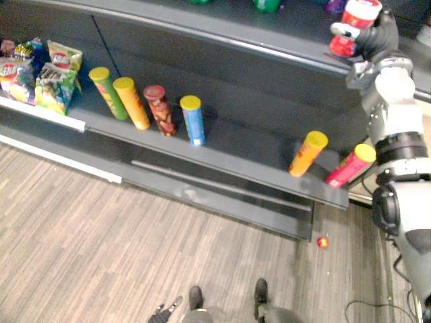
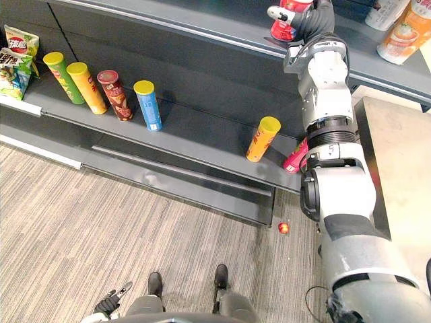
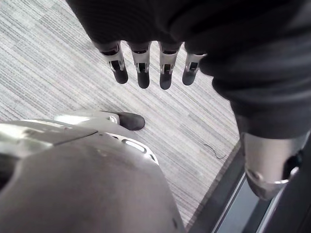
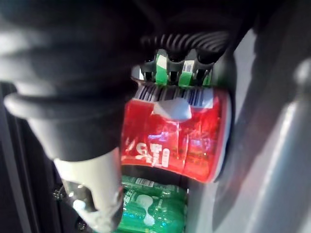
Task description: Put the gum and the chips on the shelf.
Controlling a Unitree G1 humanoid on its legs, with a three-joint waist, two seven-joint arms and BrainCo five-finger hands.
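Far left of the lower shelf [image 1: 256, 158] there's a bunch of chip bags [image 1: 40, 74], then four chip tubes standing in a row: green tube [image 1: 109, 93], orange tube [image 1: 132, 103], dark red tube [image 1: 160, 110] and blue tube [image 1: 193, 120]. The left hand [image 2: 111, 303] hangs low by the floor, fingers [image 3: 141, 73] straight and relaxed, nothing in it. Further right on the same shelf, well apart from the row, a yellow-lidded tube [image 1: 308, 153] and a pink tube [image 1: 350, 165] both stand upright, with a small red ball [image 1: 323, 242] on the floor below. Up at the right, the right hand [image 1: 377, 37] has the red tub [image 1: 353, 23] with its white lid, looks like the gum, at the front edge of the upper shelf [image 1: 236, 27]. Fingers [image 4: 170, 65] are spread open on one side of it and the thumb [image 4: 97, 194] is on the other. Can't tell if its base touches the shelf.
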